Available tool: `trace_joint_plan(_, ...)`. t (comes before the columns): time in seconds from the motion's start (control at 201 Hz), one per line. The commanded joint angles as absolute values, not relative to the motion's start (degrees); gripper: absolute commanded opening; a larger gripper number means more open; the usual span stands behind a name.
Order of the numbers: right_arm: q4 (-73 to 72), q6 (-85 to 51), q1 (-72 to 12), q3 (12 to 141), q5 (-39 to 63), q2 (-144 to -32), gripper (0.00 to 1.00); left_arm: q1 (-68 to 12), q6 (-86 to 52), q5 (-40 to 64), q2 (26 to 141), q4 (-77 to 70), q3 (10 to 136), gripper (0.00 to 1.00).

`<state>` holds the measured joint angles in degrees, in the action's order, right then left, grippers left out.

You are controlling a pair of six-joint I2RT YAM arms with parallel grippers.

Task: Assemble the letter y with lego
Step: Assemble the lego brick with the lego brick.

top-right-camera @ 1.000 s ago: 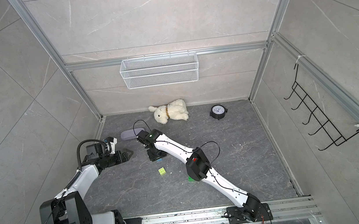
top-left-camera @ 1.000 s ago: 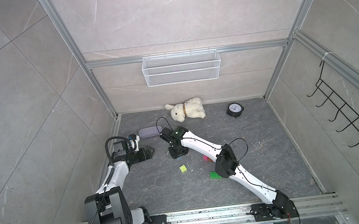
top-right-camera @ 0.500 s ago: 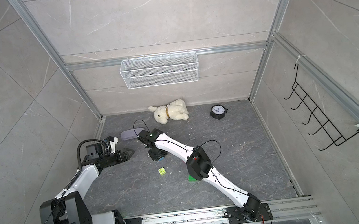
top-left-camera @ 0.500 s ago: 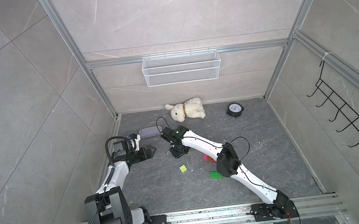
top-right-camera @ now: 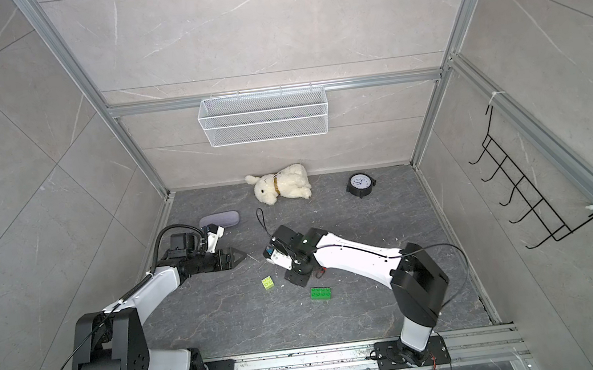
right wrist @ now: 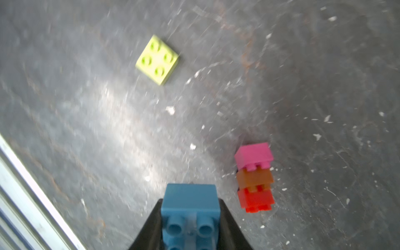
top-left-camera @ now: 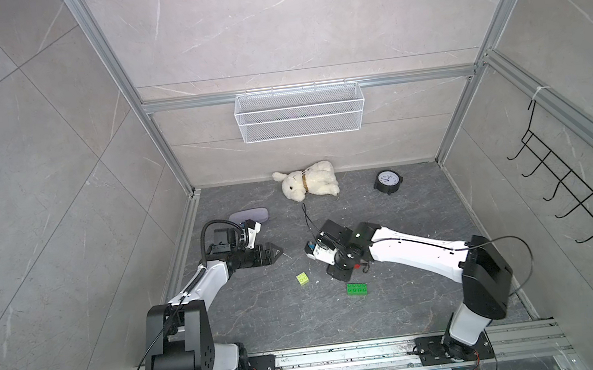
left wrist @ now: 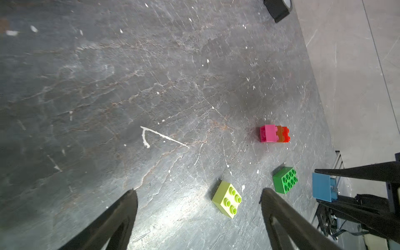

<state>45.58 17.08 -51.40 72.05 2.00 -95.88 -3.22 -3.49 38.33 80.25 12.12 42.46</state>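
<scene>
Slate floor (top-left-camera: pixel 405 215) | right claw (right wrist: pixel 190 202) downturned — pinching blue brick (right wrist: pixel 189 193) (left claw (left wrist: pixel 199 191) agape)

Robot lab cell: aluminium frame (top-left-camera: pixel 183 103), tiled walls (top-left-camera: pixel 288 23).

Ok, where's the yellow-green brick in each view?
In both top views: yellow-green brick left of the green brick.
Left wrist: yellow-green brick beside the green brick.
Right wrist: yellow-green brick beyond the held blue brick.
Shared landmark: green brick, absent only from right wrist.
</scene>
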Motion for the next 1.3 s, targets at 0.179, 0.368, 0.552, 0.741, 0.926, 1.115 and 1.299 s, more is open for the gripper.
trace_joint_plan(0.179,46.01,34.41,-47.8,66.34,9.04,-95.39,0.34,-3.87,-2.23,39.82,80.12,11.48,41.95,0.92)
trace_joint_plan(0.368,46.0,36.11,-47.28,67.87,11.17,-97.83,0.34,-3.78,-1.18,39.2,79.63,12.13,42.08,0.92)
trace_joint_plan(0.552,47.41,37.67,-47.28,69.22,12.04,-100.4,0.33,-3.7,-0.97,39.06,79.98,12.31,42.27,0.92)
trace_joint_plan(0.741,47.86,38.46,-47.23,68.95,10.16,-101.52,0.33,-3.69,-1.02,39.01,80.42,12.48,42.53,0.92)
trace_joint_plan(0.926,46.88,38.24,-47.23,68.13,9.91,-102.38,0.33,-3.74,-1.12,39.0,80.55,12.58,42.63,0.92)
trace_joint_plan(1.115,46.18,38.1,-47.28,67.17,9.79,-103.14,0.33,-3.69,-1.08,38.94,80.62,12.57,42.59,0.92)
trace_joint_plan(1.299,45.39,38.41,-47.22,64.63,8.44,-102.74,0.33,-3.7,-1.14,38.95,80.68,12.57,42.71,0.92)
